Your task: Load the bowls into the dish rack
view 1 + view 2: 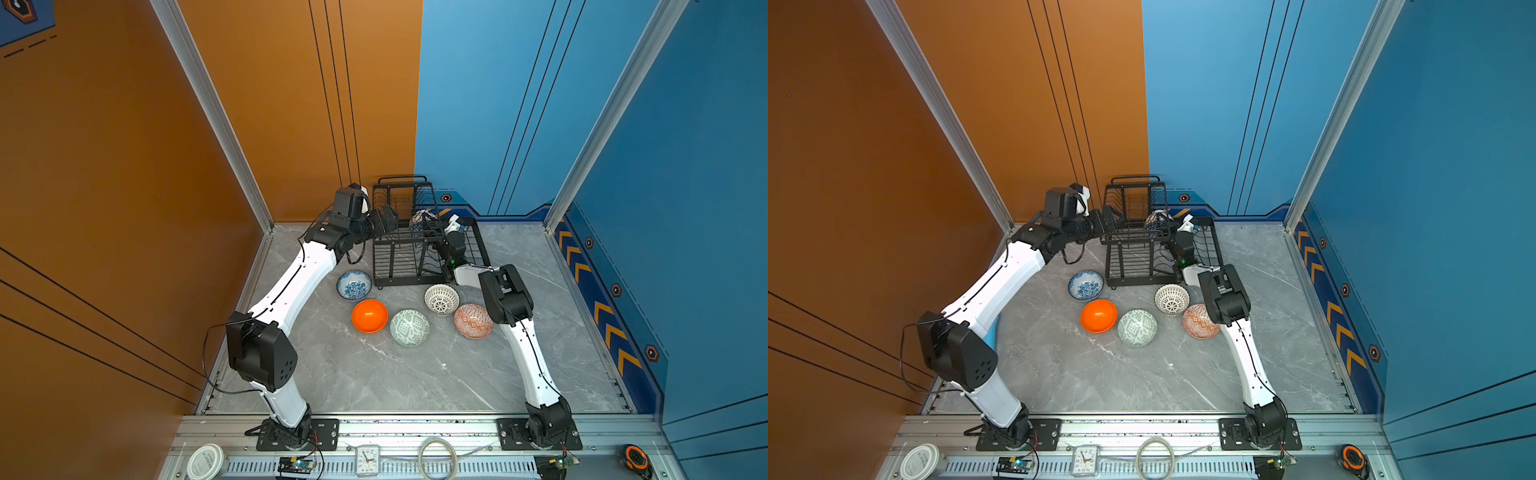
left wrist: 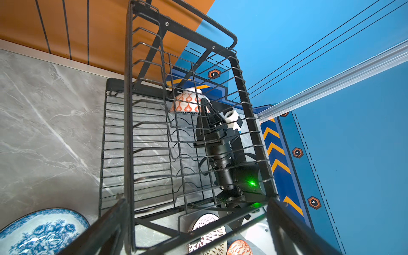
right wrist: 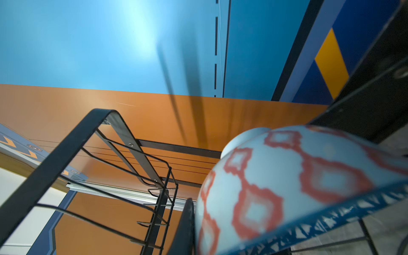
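Observation:
The black wire dish rack (image 1: 398, 285) (image 1: 1133, 284) stands at the back of the table. My right gripper (image 1: 424, 224) (image 2: 205, 105) reaches into its lower shelf and is shut on the rim of a bowl (image 2: 187, 102) (image 3: 287, 187) with orange diamonds and a blue geometric band; one finger (image 3: 186, 223) presses its outside. My left gripper (image 1: 388, 222) (image 2: 198, 231) is open wide, its jaws on either side of the rack's left end frame. A blue floral bowl (image 1: 354, 284) (image 2: 42, 231), an orange bowl (image 1: 369, 316), a pale green bowl (image 1: 409, 327), a white-black lattice bowl (image 1: 441, 299) and an orange-patterned bowl (image 1: 473, 321) sit on the table.
The orange and blue walls stand close behind the rack. My right arm's elbow (image 1: 505, 297) hangs over the orange-patterned bowl. A clock (image 1: 367, 459), a tape ring (image 1: 437, 459), a white lid (image 1: 205, 461) and a tape measure (image 1: 636, 459) lie on the front rail.

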{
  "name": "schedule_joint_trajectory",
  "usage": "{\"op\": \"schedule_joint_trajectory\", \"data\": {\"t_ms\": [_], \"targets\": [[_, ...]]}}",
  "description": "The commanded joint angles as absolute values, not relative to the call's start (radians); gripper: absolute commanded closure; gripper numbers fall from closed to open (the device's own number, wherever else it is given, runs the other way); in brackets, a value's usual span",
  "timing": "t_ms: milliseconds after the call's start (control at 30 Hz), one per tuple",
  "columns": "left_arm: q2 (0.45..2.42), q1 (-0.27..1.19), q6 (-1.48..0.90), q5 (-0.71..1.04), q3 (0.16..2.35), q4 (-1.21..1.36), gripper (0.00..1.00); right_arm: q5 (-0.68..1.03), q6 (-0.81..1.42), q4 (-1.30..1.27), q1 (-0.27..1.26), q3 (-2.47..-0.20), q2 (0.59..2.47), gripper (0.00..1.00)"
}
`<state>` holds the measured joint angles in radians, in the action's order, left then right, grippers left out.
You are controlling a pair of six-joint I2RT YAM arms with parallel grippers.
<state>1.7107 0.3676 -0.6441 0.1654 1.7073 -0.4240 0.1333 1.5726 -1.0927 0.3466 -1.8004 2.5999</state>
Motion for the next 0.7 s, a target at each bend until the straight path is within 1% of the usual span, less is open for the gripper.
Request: {"op": "schedule_joint_trajectory", "data": {"t_ms": [0, 300, 500, 667], "targets": [[1.676, 0.367, -0.627, 0.153, 1.698, -0.448, 0.02, 0.119, 1.564, -1.142, 0.343, -1.818, 2.606, 1.00], [1.672, 0.364, -0.630, 0.153, 1.688, -0.448, 0.02, 0.067, 1.562, -1.062, 0.359, -1.803, 2.590, 1.00], [1.668, 0.357, -0.638, 0.155, 1.674, -0.442, 0.02, 0.046, 1.560, -1.031, 0.360, -1.744, 2.578, 1.00], [1.671, 0.354, -0.641, 0.159, 1.677, -0.439, 0.02, 0.026, 1.573, -0.950, 0.366, -1.747, 2.571, 1.00]]}}
